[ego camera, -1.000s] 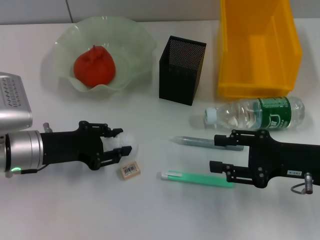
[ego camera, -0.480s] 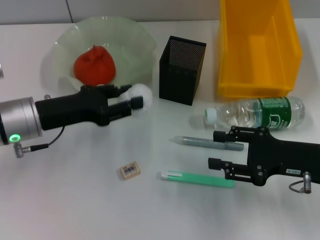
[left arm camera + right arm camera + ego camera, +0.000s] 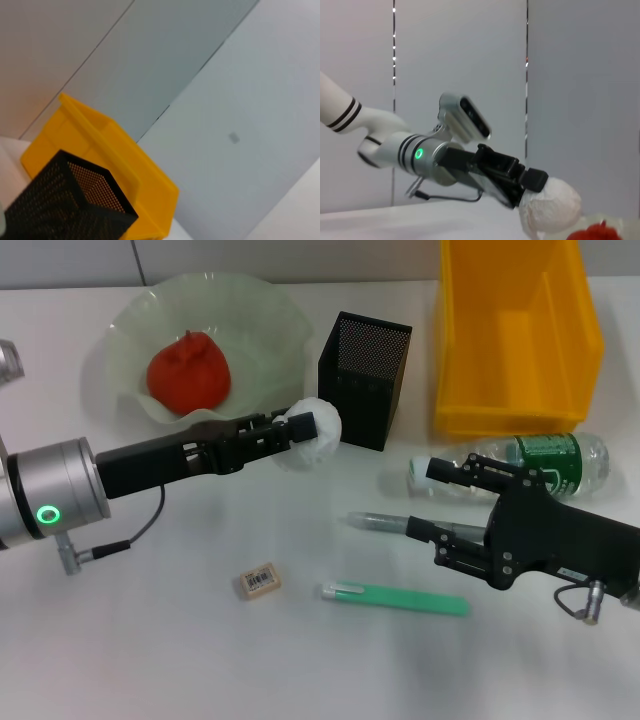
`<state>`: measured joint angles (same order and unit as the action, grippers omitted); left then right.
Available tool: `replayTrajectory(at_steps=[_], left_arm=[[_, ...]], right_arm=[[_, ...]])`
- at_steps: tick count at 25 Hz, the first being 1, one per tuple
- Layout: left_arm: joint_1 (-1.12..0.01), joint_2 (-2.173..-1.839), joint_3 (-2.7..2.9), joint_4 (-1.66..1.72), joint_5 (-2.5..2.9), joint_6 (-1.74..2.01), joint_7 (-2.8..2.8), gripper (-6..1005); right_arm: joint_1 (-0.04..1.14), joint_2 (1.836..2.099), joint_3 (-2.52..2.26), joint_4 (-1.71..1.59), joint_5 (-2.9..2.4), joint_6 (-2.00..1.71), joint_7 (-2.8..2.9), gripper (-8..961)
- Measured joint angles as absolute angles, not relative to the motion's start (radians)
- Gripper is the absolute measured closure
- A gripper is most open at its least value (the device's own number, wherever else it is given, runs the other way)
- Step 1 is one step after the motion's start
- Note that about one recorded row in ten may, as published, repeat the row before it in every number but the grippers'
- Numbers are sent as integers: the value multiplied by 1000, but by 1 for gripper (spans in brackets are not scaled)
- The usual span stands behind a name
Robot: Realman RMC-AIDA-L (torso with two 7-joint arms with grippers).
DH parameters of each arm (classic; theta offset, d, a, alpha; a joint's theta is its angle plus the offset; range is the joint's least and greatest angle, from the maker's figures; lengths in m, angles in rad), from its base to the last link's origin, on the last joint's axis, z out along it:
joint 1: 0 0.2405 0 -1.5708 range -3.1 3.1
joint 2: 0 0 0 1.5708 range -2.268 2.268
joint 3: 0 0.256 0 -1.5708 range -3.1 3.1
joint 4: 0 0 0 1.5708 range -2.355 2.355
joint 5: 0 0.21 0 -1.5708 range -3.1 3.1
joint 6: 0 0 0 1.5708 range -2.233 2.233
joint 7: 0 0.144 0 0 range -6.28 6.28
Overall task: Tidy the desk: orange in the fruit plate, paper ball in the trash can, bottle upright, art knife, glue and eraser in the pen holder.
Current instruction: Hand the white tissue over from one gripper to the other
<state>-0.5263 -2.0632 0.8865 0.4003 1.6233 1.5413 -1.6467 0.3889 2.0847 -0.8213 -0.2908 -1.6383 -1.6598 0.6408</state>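
a white table seen from above, with two black robot arms reaching in from either side. the left claw is lifted off the table and clenched on a crumpled white paper ball, held in the air between the green bowl and the black mesh pen cup, just in front of the cup's near corner. from the right wrist camera the same claw shows side-on, its black fingers pinching the paper ball.

the red-orange fruit sits inside the pale green wavy-rimmed bowl at the far left. the tall yellow bin stands at the far right, beside the pen cup but apart from it — the left wrist camera shows the cup right in front of the bin.

the clear water bottle with a green label lies on its side in front of the bin, cap pointing left. the right claw hangs well above the table just in front of the bottle, fingers spread apart and gripping nothing; a grey pen-like stick lies between them. a green stick lies nearer the front edge, and a small tan eraser with a barcode label lies to its left, well apart from both claws.
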Motion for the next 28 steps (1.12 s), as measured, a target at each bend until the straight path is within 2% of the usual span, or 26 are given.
replayTrajectory(at_steps=[28], left_arm=[[-567, -2072, 897, 257, 1578, 1600, -1753, 524]], right_arm=[[509, 2093, -808, -57, -1520, -1641, 311, 320]])
